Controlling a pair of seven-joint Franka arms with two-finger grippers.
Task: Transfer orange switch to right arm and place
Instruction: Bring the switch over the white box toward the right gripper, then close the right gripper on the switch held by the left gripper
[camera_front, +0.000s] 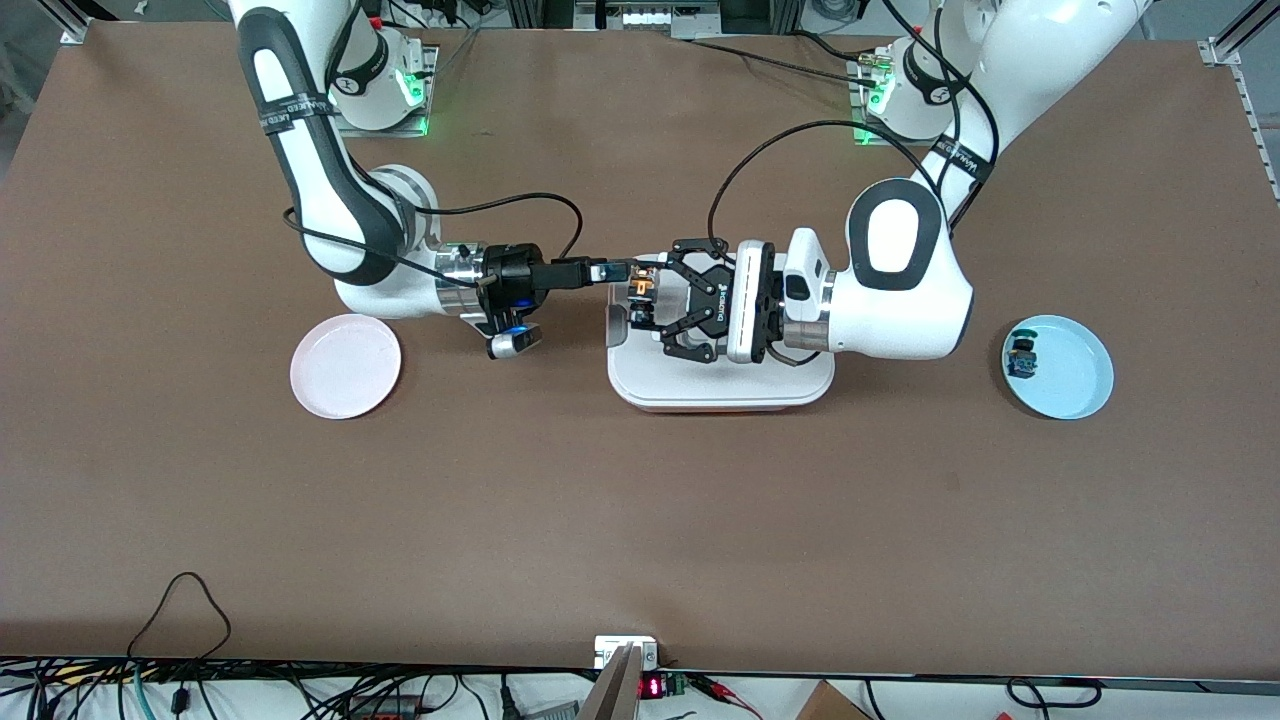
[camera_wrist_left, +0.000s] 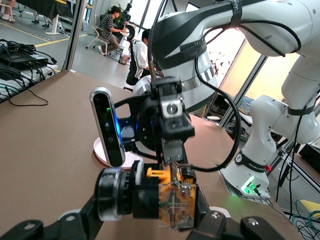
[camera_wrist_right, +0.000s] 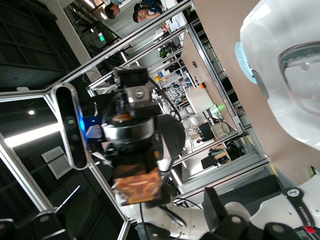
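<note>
The orange switch (camera_front: 641, 288) sits clenched in the left gripper (camera_front: 640, 300) above the white tray (camera_front: 720, 390). The right gripper (camera_front: 622, 270), fingers spread, meets it there. Pink plate (camera_front: 345, 365) and blue plate (camera_front: 1070, 370) flank the tray.

Left gripper (camera_front: 645, 300) over the white tray (camera_front: 720, 385) at mid-table, clamped on the orange switch (camera_front: 641, 289). Right gripper (camera_front: 622, 271) just beside the switch, over the tray's edge toward the right arm's end, fingers apart. Pink plate (camera_front: 345, 365) toward the right arm's end; blue plate (camera_front: 1075, 375) toward the left arm's end, a second small switch (camera_front: 1022, 356) in it
</note>
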